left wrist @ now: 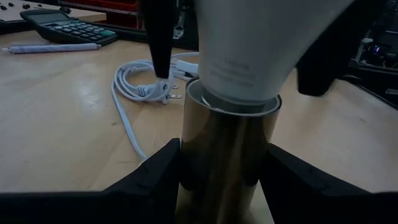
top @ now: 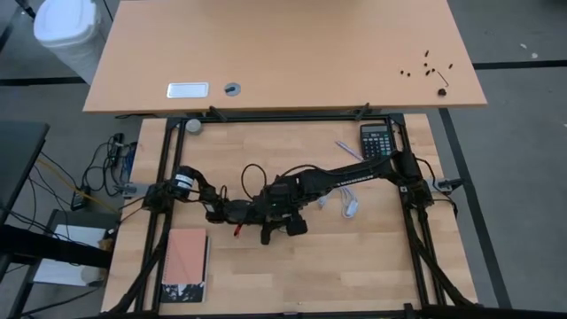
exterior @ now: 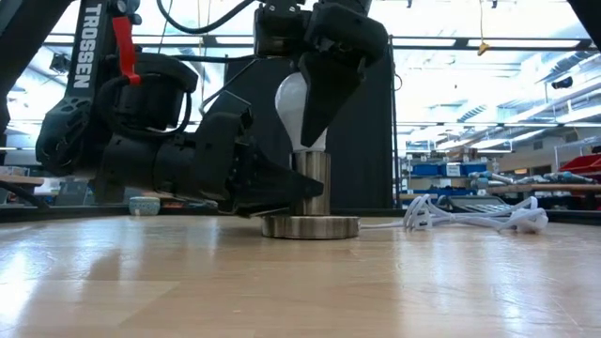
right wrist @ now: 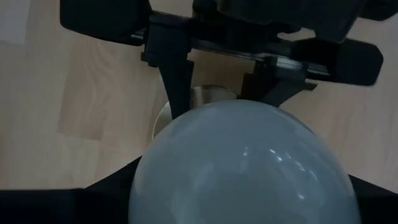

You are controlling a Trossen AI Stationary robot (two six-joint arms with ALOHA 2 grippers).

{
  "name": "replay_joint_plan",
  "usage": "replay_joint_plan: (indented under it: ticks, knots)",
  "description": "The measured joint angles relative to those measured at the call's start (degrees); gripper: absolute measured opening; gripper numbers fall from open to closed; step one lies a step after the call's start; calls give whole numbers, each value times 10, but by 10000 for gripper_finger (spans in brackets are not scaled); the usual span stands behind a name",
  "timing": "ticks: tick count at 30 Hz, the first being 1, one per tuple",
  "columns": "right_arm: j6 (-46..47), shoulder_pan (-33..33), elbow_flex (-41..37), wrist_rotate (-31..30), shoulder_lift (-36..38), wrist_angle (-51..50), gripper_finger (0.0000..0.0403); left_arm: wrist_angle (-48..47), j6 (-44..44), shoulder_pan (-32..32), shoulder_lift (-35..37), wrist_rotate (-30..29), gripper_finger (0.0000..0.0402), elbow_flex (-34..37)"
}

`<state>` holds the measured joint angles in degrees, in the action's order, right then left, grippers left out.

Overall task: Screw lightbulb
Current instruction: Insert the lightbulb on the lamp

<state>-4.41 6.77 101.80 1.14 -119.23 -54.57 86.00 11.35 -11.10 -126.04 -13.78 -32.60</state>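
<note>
High view: both arms meet at mid-desk (top: 354, 266); the right pincer (top: 285, 215) hangs over the work, the left pincer (top: 244, 213) reaches in level from the side.

Low view: the lightbulb (exterior: 299, 105) stands upright, long axis vertical, base in the metal socket (exterior: 310, 195). The right pincer (exterior: 324, 94) pinches its globe from above; the left pincer (exterior: 282, 192) clamps the socket's stem.

Left wrist view: dark fingers (left wrist: 155, 171) flank the socket; a white cord (left wrist: 134, 93), pen and calculator (left wrist: 68, 26) lie beyond.

Right wrist view: the globe (right wrist: 242, 165) fills the lower middle of the frame, directly below the pincer. The coming twist likely runs about that vertical axis.
</note>
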Motion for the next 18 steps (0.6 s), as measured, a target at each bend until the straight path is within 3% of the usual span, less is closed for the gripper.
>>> replay_joint_plan:
  ticks: [10,18]
  knots:
    - [66,2,0,-4,0,-11,269,-3,2,-9,0,-7,194,0]
    - [195,10,0,-44,1,-10,263,4,11,-11,-1,-26,194,0]
